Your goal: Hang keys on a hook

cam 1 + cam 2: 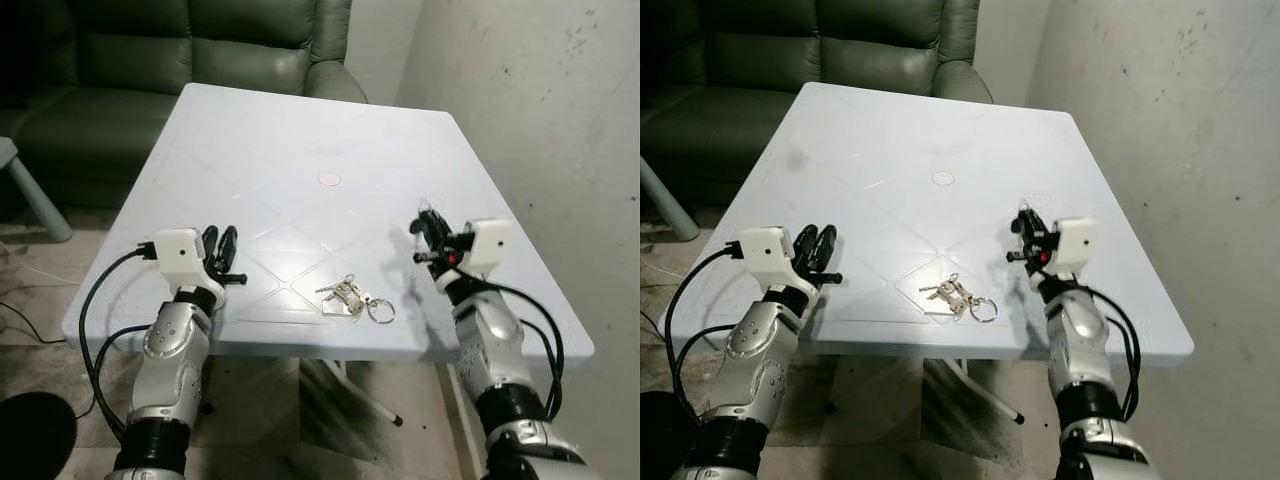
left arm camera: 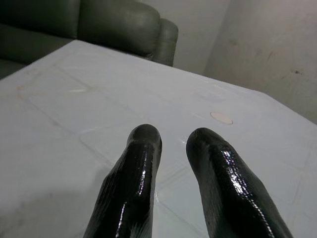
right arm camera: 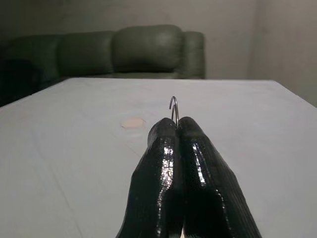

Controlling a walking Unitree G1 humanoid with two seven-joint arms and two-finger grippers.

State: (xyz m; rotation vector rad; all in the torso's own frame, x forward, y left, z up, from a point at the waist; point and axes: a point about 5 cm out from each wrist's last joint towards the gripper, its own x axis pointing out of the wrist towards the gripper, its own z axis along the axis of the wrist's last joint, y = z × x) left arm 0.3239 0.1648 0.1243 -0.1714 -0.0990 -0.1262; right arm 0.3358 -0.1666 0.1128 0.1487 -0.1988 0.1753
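Pinching a thin wire hook (image 3: pixel 173 108) in my right gripper (image 3: pixel 177 123), fingers closed.
Keys (image 1: pixel 352 296) lie on the table (image 1: pixel 300 140); my left gripper (image 2: pixel 171 144) hovers slightly parted, empty.

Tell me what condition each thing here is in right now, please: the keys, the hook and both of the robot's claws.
keys: lying loose on the white table, between the two grippers, untouched.
hook: upright, pinched between the right gripper's fingertips, nothing hung on it.
right gripper: shut on the hook, held above the table.
left gripper: open, holding nothing, low over the table's near edge.
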